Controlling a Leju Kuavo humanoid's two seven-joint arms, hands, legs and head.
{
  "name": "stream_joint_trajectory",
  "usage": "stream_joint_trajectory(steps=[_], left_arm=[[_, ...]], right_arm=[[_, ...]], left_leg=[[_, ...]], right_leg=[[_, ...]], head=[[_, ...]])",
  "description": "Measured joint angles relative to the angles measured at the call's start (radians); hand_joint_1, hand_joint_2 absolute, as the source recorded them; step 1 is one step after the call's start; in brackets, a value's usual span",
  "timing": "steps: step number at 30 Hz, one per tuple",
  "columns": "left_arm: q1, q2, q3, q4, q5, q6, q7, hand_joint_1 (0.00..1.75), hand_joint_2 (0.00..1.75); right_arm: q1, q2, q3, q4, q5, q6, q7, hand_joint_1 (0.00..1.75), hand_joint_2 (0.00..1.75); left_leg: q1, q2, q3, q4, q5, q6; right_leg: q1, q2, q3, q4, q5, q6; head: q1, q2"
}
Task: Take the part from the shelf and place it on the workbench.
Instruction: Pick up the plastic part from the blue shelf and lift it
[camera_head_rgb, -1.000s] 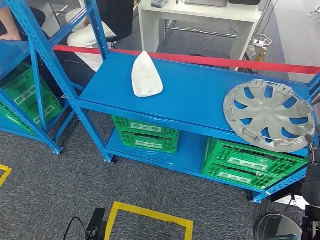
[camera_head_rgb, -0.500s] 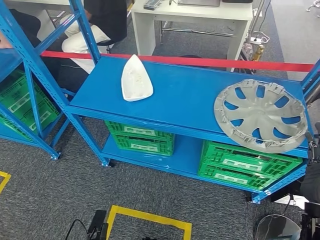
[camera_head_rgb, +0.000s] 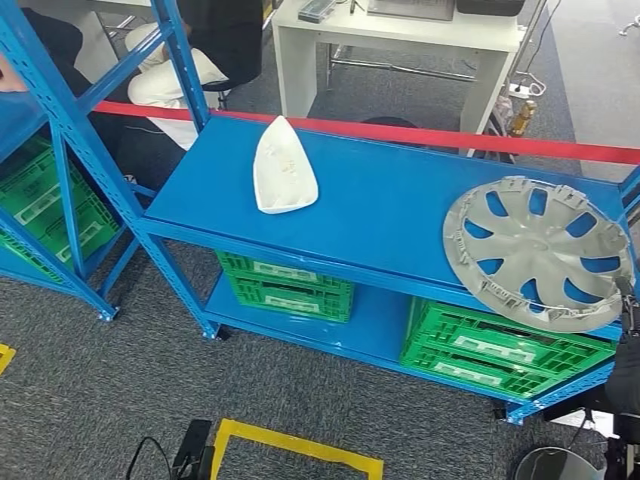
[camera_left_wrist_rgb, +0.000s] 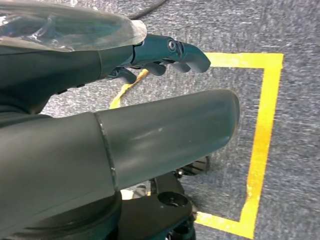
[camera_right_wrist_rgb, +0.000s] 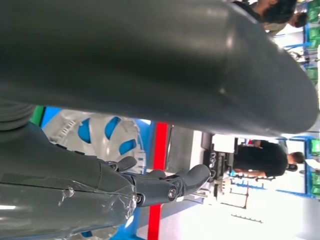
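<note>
Hubcap (camera_head_rgb: 540, 250) flat at shelf (camera_head_rgb: 377, 200) right end, rim overhanging front edge. Right hand (camera_right_wrist_rgb: 151, 185) near it, empty, fingers apart; left hand (camera_left_wrist_rgb: 166, 55) empty, low over floor. Risk: careless reach nudges hubcap off shelf; thin rim slips from grasp.

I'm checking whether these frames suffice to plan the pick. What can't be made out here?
- Right hand: in the right wrist view the thick thumb blocks much of the frame, so most of the hubcap is hidden there.
- Head view: the hubcap's lower-right rim is partly covered by the right hand.
- White part: too small to identify its type.
- Green crates: the shelf above hides their contents.
- Left hand: looks at the floor.
</note>
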Motion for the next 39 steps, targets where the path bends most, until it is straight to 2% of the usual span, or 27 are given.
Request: stream_joint_trajectory(steps=[1,2,5,7,8,10,11,12,13,15,16,17,18,21,25,31,39], left_arm=[[-0.001,0.0,0.0,0.0,0.0,0.0,0.0,0.0,0.0],[-0.001,0.0,0.0,0.0,0.0,0.0,0.0,0.0,0.0],[-0.002,0.0,0.0,0.0,0.0,0.0,0.0,0.0,0.0],[-0.003,0.001,0.0,0.0,0.001,0.0,-0.001,0.0,0.0],[-0.003,0.001,0.0,0.0,0.001,0.0,-0.001,0.0,0.0],[-0.003,0.001,0.0,0.0,0.001,0.0,-0.003,0.0,0.0],[-0.003,0.001,0.0,0.0,0.001,0.0,-0.004,0.0,0.0],[-0.002,0.0,0.0,0.0,0.002,0.0,-0.005,0.0,0.0],[-0.002,0.001,0.0,0.0,0.003,0.0,-0.005,0.0,0.0],[-0.001,0.002,0.0,0.0,0.004,0.0,-0.005,0.0,0.0],[-0.002,0.003,0.0,0.0,0.004,0.0,-0.006,0.0,0.0],[-0.003,0.004,0.0,0.0,0.004,0.0,-0.007,0.0,0.0],[-0.004,0.003,0.0,0.0,0.004,0.0,-0.007,0.0,0.0],[-0.005,0.001,0.0,0.0,0.004,0.0,-0.008,0.0,0.0],[-0.004,0.002,0.0,0.0,0.004,0.0,-0.008,0.0,0.0],[-0.003,0.001,0.0,0.0,0.013,0.001,-0.008,0.0,0.0],[-0.001,0.001,0.0,0.0,0.018,0.012,-0.01,0.0,0.0]], right_arm=[[0.0,0.0,0.0,0.0,0.001,0.0,0.0,0.0,0.0],[0.001,0.0,-0.001,0.0,0.002,-0.001,0.001,0.0,0.44],[0.007,0.0,-0.004,0.0,0.009,-0.005,0.003,0.0,1.75],[0.007,0.0,-0.007,0.0,0.017,-0.008,0.004,0.0,1.75],[0.008,0.0,-0.008,-0.001,0.024,-0.011,0.007,0.0,1.75],[0.01,0.0,-0.008,-0.001,0.041,-0.018,0.017,0.0,1.75],[0.012,0.0,-0.008,0.0,0.049,-0.021,0.023,0.0,1.75],[0.014,0.0,-0.008,0.0,0.055,-0.024,0.028,0.0,1.75],[0.015,0.0,-0.008,0.0,0.059,-0.025,0.031,0.0,1.75],[0.017,0.0,-0.008,-0.001,0.063,-0.027,0.034,0.0,1.75],[0.017,0.0,-0.008,-0.001,0.064,-0.028,0.035,0.0,1.75],[0.017,0.0,-0.008,-0.001,0.066,-0.028,0.036,0.0,1.75],[0.018,0.0,-0.008,-0.001,0.066,-0.029,0.036,0.0,1.75],[0.018,0.0,-0.009,-0.001,0.067,-0.03,0.037,0.0,1.75],[0.018,0.0,-0.009,-0.001,0.071,-0.033,0.041,0.0,1.75],[0.018,0.0,-0.009,-0.001,0.072,-0.035,0.059,0.0,1.75],[0.017,0.0,-0.011,-0.001,0.09,-0.035,0.086,0.0,1.75]], left_leg=[[-0.002,-0.001,0.004,0.002,-0.005,-0.005],[-0.003,-0.001,0.005,0.004,-0.009,-0.01],[-0.002,-0.001,0.004,0.007,-0.014,-0.025],[0.001,0.001,-0.015,0.056,-0.041,-0.035],[0.002,0.002,-0.044,0.114,-0.068,-0.04],[0.003,0.002,-0.128,0.261,-0.124,-0.045],[0.003,0.002,-0.162,0.311,-0.133,-0.045],[0.003,0.002,-0.176,0.32,-0.121,-0.044],[0.002,0.002,-0.167,0.286,-0.088,-0.04],[-0.002,0.002,-0.106,0.135,-0.004,-0.027],[-0.005,0.002,-0.078,0.069,0.024,-0.02],[-0.007,0.003,-0.06,0.028,0.038,-0.017],[-0.008,0.003,-0.053,0.011,0.039,-0.019],[-0.009,0.002,-0.051,0.009,0.037,-0.024],[-0.011,0.002,-0.052,0.01,0.035,-0.016],[-0.012,0.002,-0.051,0.011,0.034,-0.012],[-0.011,0.002,-0.051,0.011,0.035,-0.011]], right_leg=[[0.0,0.001,0.026,-0.058,0.023,-0.003],[0.001,0.001,0.041,-0.093,0.031,-0.008],[0.004,0.004,0.052,-0.11,0.027,-0.026],[0.002,0.004,0.06,-0.116,0.027,-0.037],[0.001,0.002,0.064,-0.119,0.026,-0.041],[0.003,0.0,0.066,-0.119,0.023,-0.048],[0.004,0.0,0.067,-0.119,0.021,-0.05],[0.006,0.001,0.07,-0.119,0.018,-0.051],[0.007,0.002,0.075,-0.119,0.015,-0.051],[0.009,0.005,0.086,-0.119,0.007,-0.049],[0.011,0.006,0.09,-0.119,0.002,-0.046],[0.014,0.006,0.092,-0.118,-0.004,-0.045],[0.016,0.006,0.093,-0.116,-0.008,-0.047],[0.017,0.005,0.095,-0.117,-0.012,-0.053],[0.015,0.005,0.099,-0.126,-0.01,-0.043],[0.015,0.005,0.101,-0.128,-0.009,-0.036],[0.015,0.005,0.101,-0.128,-0.008,-0.035]], head=[[0.0,0.0],[0.0,0.0],[-0.001,0.0],[-0.004,0.0],[-0.006,0.0],[-0.008,0.0],[-0.008,0.0],[-0.009,0.0],[-0.009,0.0],[-0.009,0.0],[-0.009,0.0],[-0.009,0.0],[-0.008,0.0],[-0.005,0.0],[-0.005,0.0],[-0.005,0.0],[-0.005,0.0]])
